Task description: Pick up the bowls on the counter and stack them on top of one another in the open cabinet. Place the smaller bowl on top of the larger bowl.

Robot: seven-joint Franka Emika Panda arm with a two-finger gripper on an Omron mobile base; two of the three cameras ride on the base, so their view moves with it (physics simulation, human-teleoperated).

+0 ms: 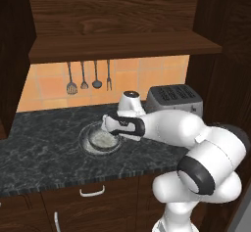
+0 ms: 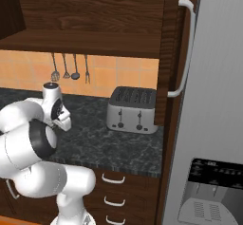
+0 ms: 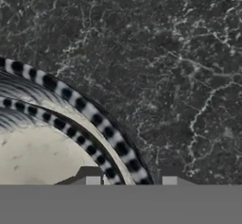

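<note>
Along the tiled wall at the left hang four utensils (image 1: 88,77), just under the broad plank shelf of the open cabinet (image 1: 122,45). Below them on the black marbled tabletop (image 1: 39,138) sit the bowls, the smaller bowl (image 1: 100,139) nested inside the larger bowl (image 1: 93,149), both on the tabletop rather than on the shelf. From the hand camera the two ribbed rims run side by side, the larger bowl's rim (image 3: 71,95) outside, the smaller bowl's rim (image 3: 52,119) inside it, with the pale speckled inside showing lower left. The gripper (image 1: 109,123) reaches over the bowls' right edge from the white arm; one of its fingertips (image 3: 92,179) sits over the rims and the other lies over bare marble, so the jaws stand parted astride the rims, grasping nothing that I can see. Further right a silver toaster (image 1: 175,99) stands near the wall, close behind the arm. At the far right is a grey fridge, beside a wooden cabinet door with a white handle (image 2: 189,48)
</note>
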